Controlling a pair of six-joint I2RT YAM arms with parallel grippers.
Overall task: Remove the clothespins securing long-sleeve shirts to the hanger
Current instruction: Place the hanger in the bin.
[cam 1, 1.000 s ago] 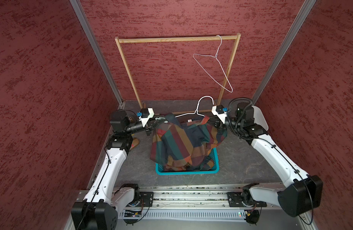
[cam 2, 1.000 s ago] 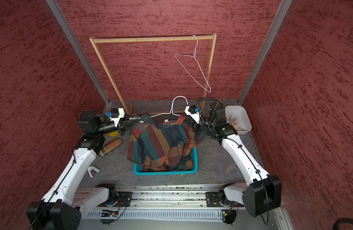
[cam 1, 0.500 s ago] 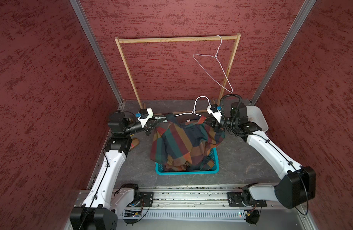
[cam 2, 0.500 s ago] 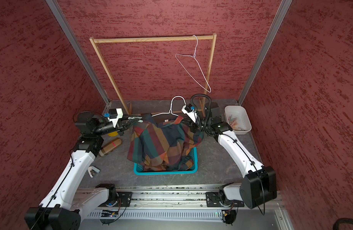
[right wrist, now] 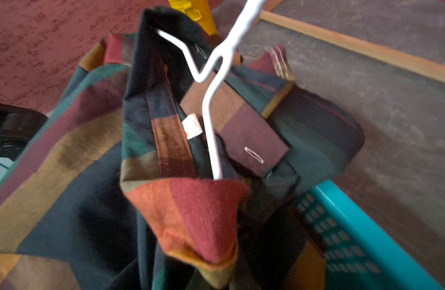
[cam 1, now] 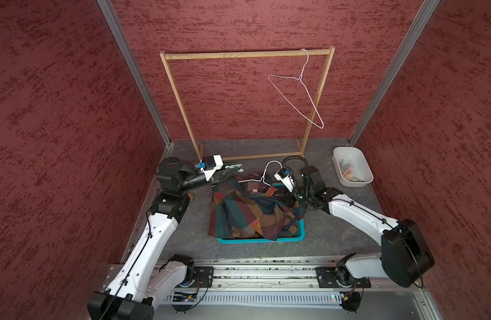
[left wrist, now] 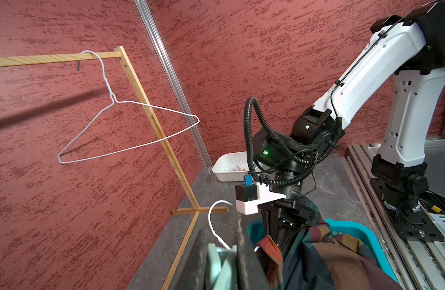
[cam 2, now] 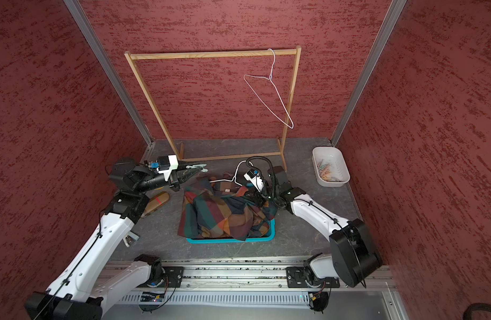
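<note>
The plaid long-sleeve shirt lies bunched in and over a teal basket (cam 1: pixel 261 240). A white wire hanger (cam 1: pixel 266 169) (right wrist: pixel 209 125) sticks out of a collar. My left gripper (cam 1: pixel 229 171) (left wrist: pixel 222 263) is off the pile's far left corner, shut on a mint clothespin (cam 1: pixel 234 167) (left wrist: pixel 220 266). My right gripper (cam 1: pixel 289 199) (cam 2: pixel 256 198) is shut on the shirt's shoulder at the pile's right side. In the right wrist view, fabric hides its jaws.
An empty wire hanger (cam 1: pixel 299 91) hangs on the wooden rack (cam 1: pixel 247 54) behind the basket. A white tray (cam 1: pixel 360 166) with several clothespins stands at the back right. A brown object (cam 2: pixel 155 202) and a small item (cam 2: pixel 129 239) lie by the left arm.
My right gripper has moved left and down with the shirt and hanger, so the hanger's hook sits lower. The left gripper has stayed about where it was.
</note>
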